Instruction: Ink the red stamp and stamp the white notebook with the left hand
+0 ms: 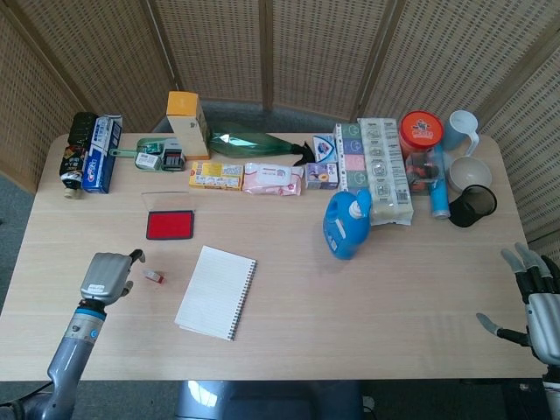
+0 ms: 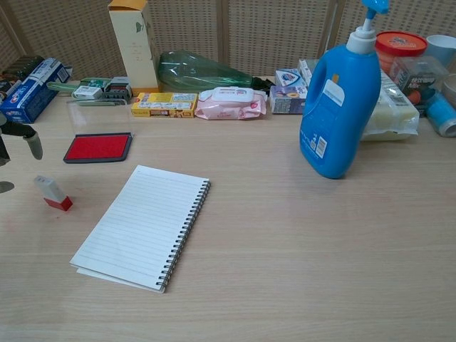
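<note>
From the head view I see my left hand (image 1: 105, 277) low on the bench (image 1: 350, 297), fingers apart and holding nothing, just beside the red stamp (image 1: 154, 276) — close, not touching. The stamp is a small piece with a white top and red base, standing upright. The red ink pad (image 1: 170, 225) lies open behind it, and the white notebook (image 1: 216, 291), spiral-bound and ruled, lies to the stamp's right. My right hand (image 1: 538, 306) is at the right bench edge, fingers spread, empty.

From the chest view only fingertips (image 2: 33, 144) of the left hand show at the frame's edge — above the stamp (image 2: 53, 192), which stands on its red base in front of the ink pad (image 2: 98, 147) and left of the notebook (image 2: 142, 224).
</note>
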Tool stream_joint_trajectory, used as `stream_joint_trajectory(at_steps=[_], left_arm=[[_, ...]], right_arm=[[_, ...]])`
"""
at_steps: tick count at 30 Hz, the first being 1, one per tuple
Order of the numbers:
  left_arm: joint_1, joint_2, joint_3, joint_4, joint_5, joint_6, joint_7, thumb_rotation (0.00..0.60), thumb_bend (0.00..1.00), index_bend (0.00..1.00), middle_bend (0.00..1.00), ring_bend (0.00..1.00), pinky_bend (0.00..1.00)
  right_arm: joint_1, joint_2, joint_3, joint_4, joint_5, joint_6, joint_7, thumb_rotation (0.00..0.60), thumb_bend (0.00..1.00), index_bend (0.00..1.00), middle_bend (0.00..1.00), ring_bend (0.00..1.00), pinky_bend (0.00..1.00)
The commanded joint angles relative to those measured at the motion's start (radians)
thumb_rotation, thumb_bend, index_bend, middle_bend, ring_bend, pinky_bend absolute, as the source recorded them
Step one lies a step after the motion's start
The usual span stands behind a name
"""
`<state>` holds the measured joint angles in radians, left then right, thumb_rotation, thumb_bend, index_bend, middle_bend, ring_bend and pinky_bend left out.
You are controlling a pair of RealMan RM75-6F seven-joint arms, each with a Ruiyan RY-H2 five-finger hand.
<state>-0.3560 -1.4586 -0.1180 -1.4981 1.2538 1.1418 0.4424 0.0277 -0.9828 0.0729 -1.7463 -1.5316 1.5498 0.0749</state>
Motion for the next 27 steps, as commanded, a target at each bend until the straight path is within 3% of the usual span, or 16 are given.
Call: stream_joint_trajectory(at_steps=[1,27], left_arm=[[-0.006,-0.017,0.003,0.018,-0.01,0.0,0.01,0.6,0.28,0.4,1.0,1.0,1.0],[-0.049,-0.113,0.019,0.11,-0.063,-0.014,0.053,0.6,0.34,0.41,1.0,1.0,1.0]], right_arm=[[0.001,0.001,0.001,0.001,0.001,-0.002,0.004,0.52,0.0,0.02,0.0,0.0,0.0],[0.002,0.014,0.004,0.004,0.004,-0.003,0.04,0.523,0.0,0.02,0.0,0.0,0.0]])
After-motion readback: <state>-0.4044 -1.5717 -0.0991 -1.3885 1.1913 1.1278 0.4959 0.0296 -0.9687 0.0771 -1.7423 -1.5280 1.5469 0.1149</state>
